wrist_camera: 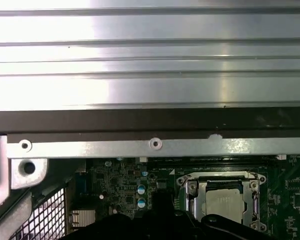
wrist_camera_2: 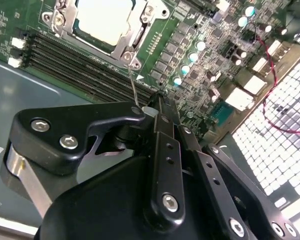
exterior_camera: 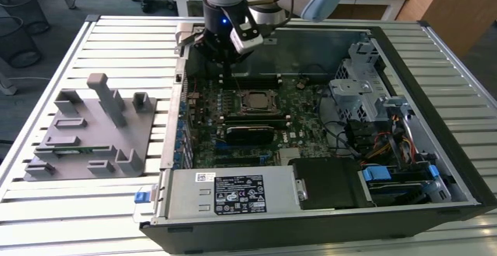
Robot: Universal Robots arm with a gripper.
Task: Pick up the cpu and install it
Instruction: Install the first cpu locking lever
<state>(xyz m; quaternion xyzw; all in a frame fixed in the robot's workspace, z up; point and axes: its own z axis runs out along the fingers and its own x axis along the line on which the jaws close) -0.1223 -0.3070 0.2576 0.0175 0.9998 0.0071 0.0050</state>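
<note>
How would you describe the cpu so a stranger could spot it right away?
Look inside the open computer case at the green motherboard. Near its middle sits a metal-framed socket; the cpu lies flat within it. Its plain silvery square top stands out from the long black memory slots beside it.

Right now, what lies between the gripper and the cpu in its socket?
In the second wrist view, black memory slots and the socket's metal frame lie between the gripper and the cpu.
</note>
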